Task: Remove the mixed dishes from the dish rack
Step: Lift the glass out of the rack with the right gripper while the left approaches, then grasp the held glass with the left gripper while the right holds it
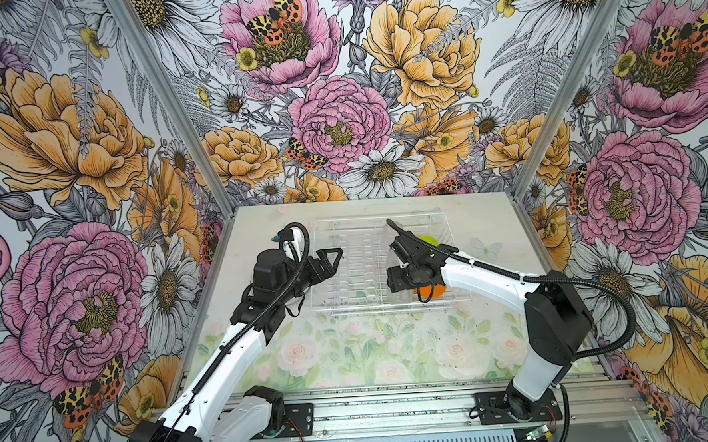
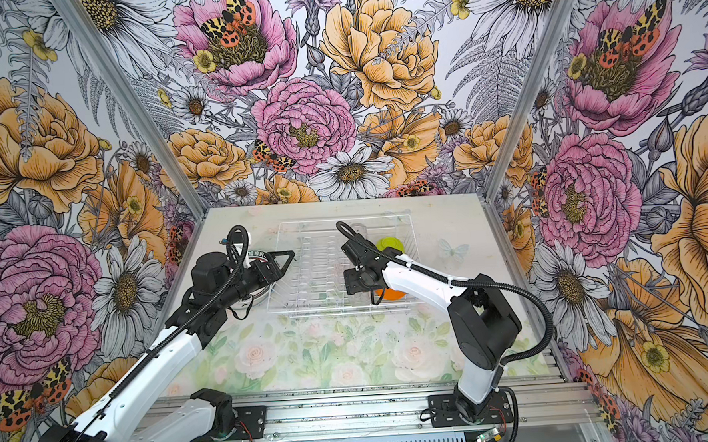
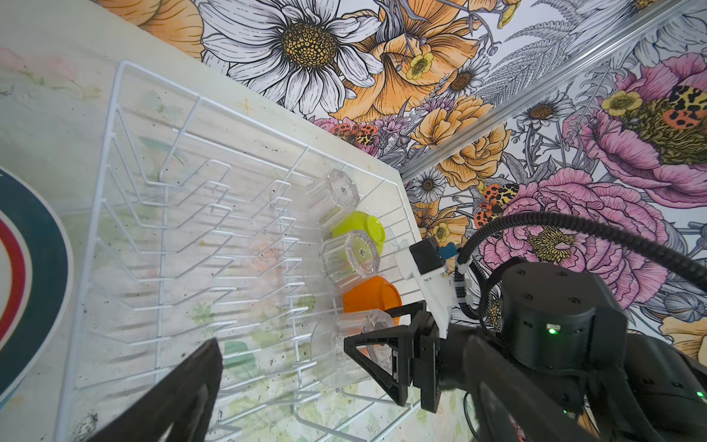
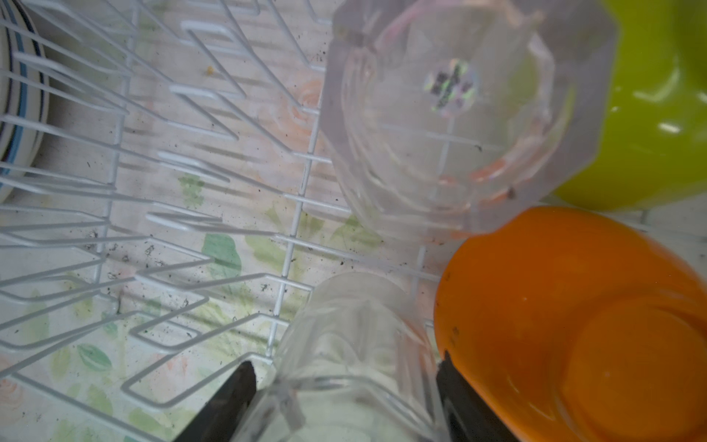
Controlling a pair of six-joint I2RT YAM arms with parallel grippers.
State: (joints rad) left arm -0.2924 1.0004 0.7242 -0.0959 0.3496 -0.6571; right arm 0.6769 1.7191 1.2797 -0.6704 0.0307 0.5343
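Between the jaws of the right gripper (image 4: 344,363): a clear tumbler (image 4: 355,317), one black finger on each flank, close against the wall. Cannot tell whether clenched or only resting alongside; not lifted yet, by the look of it. Sits low in the dish rack (image 1: 369,307), toward 4 o'clock of the rack's middle in both top views, tilted among the wires.

Looks light, thin-walled and stiff yet a little springy: likely to flex or pop out sideways under a hard squeeze, and slick enough to slide between the pads. Best taken across the faceted body near mid-height, not at the open lip, with modest force.

Just beside it at 3 o'clock, perhaps touching: an orange bowl (image 4: 574,325), with one finger down in the gap between the two. Calls for a straight lift, so as not to drag the bowl along.

Further back, toward 1 o'clock: a second tumbler (image 4: 451,114) just beside a lime-green bowl (image 4: 658,114), then a third tumbler (image 3: 336,191) behind those. Probably plastic as well, light and hard; easiest pinched over the rim.

Over the rack's 9 o'clock edge: the left gripper (image 1: 330,267), jaws spread wide, holding nothing.

Beyond that, flat on the table (image 1: 351,355) at the rack's 9 o'clock: a white plate with teal-and-red rim (image 3: 42,248), already out of the rack.
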